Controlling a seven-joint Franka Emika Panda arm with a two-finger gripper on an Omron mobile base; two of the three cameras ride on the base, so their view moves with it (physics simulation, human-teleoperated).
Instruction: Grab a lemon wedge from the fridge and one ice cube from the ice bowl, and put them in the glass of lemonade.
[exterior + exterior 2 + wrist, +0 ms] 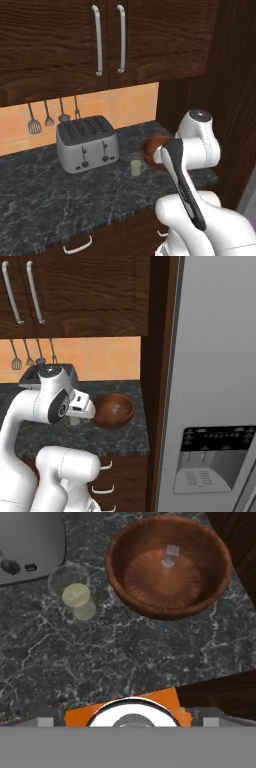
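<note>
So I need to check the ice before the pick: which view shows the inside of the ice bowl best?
The hand view: it looks straight down into the ice bowl, with an ice cube visible at its middle. The right base view shows the bowl's inside only obliquely, and in the left base view the arm hides most of it.

You are looking at a dark marble counter (45,195) where the toaster (87,143) is sitting against the orange tile wall. The glass of lemonade (136,165) is standing just right of it, and the ice bowl (151,148) is peeking out behind the white arm (192,165).
</note>
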